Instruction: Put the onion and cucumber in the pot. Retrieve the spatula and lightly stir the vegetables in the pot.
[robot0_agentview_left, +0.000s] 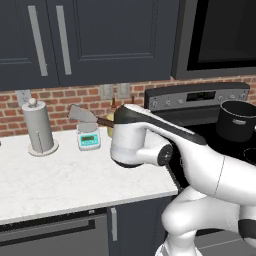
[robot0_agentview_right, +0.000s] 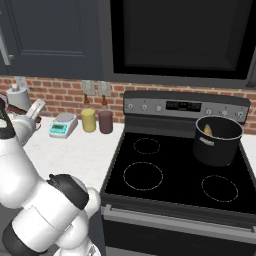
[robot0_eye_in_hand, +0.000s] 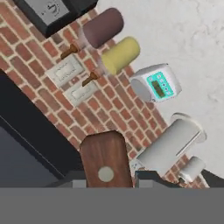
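Spatula (robot0_agentview_left: 82, 115) is off the counter (robot0_agentview_left: 60, 175), up in the air in front of the brick backsplash, above the small kitchen scale (robot0_agentview_left: 88, 138); grey blade points left toward the paper towel holder (robot0_agentview_left: 38, 126), brown handle runs back to the hand. End effector (robot0_eye_in_hand: 106, 186) is pinched on the handle end: in the hand view the wooden handle with its hang hole sits right between the dark tips. Handling guess: light, rigid, wood gives decent friction, but holding at the far end means a long lever, so the blade could swing or pivot in the jaws during stirring; a hold nearer mid-handle would be stiffer. Arm pose: folded back over the counter left of the stove (robot0_agentview_right: 175, 170), elbow high, wrist rolled so the camera sees the wall tilted. Pot (robot0_agentview_right: 217, 140) sits on the rear right burner, well apart from the spatula; something yellowish, likely the onion (robot0_agentview_right: 207, 130), shows inside the rim. Can't tell about the cucumber.
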